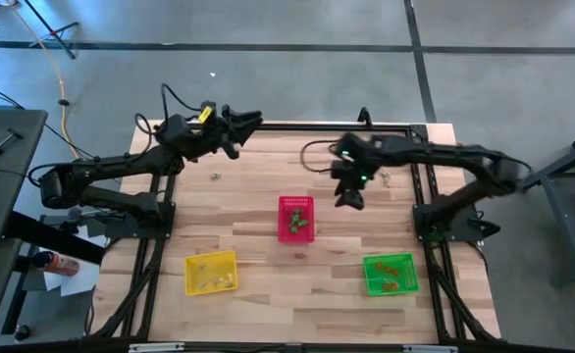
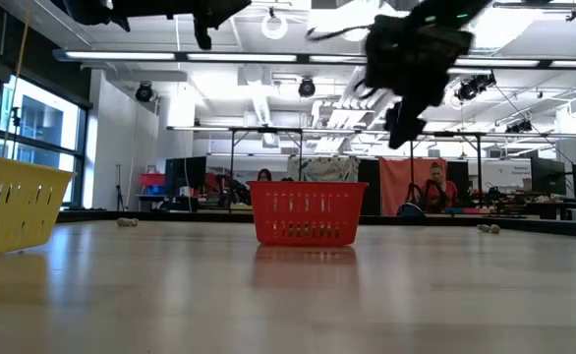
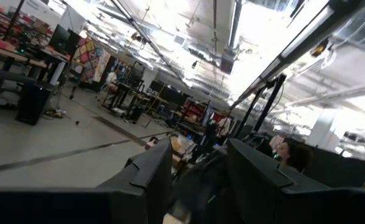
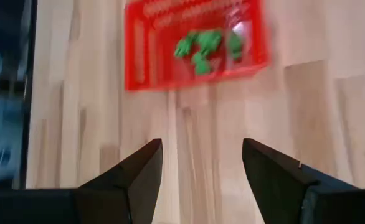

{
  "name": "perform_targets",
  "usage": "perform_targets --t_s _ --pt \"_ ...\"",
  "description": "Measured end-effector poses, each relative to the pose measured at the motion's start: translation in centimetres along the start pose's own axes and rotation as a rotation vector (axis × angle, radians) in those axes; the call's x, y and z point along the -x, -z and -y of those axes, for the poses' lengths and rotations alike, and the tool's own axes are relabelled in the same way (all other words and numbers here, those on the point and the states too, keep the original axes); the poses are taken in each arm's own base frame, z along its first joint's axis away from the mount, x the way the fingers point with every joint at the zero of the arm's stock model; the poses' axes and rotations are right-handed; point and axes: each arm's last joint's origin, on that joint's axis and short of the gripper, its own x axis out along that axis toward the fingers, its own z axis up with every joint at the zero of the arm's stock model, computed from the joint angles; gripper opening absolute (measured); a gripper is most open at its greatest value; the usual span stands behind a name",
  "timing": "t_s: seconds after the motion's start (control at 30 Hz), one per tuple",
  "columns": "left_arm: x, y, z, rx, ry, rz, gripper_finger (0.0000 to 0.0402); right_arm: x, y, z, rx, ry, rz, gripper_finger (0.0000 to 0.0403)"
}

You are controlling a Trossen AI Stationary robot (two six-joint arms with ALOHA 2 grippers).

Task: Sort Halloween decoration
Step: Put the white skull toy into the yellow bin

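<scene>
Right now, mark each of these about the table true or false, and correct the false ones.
1. The red basket holds green trinkets. True.
2. The right gripper grips a trinket. False: its jaws are open and empty above bare wood.
3. The yellow basket stands between the other two. False: the red one does.
4. The green basket holds orange trinkets. True.
5. The left gripper hangs over the red basket. False: it is at the table's far edge.

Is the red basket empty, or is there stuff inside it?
Not empty. The red basket stands upright on the table with a few small green trinkets lying inside it, seen from the open right gripper above.
</scene>
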Motion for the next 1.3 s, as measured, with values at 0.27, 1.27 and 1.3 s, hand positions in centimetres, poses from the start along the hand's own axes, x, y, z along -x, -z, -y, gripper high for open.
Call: perform_targets --t_s 0.27,1.27,1.3 --pt "-0.2 0.7 -0.2 -0.012 0.009 -0.047 0.0145 4.1 1.6 -2.3 -0.091 0.114 0.696 0.0216" --pt "-1.1 6.2 2.5 -0.266 0.289 -0.32 0.0145 7.4 -1.1 -5.8 0.292 0.103 1.137 0.0216" --pt "-1.1 6.2 2.5 -0.239 0.277 -0.321 0.0145 7.4 -1.1 -5.8 0.27 0.089 1.137 0.0216"
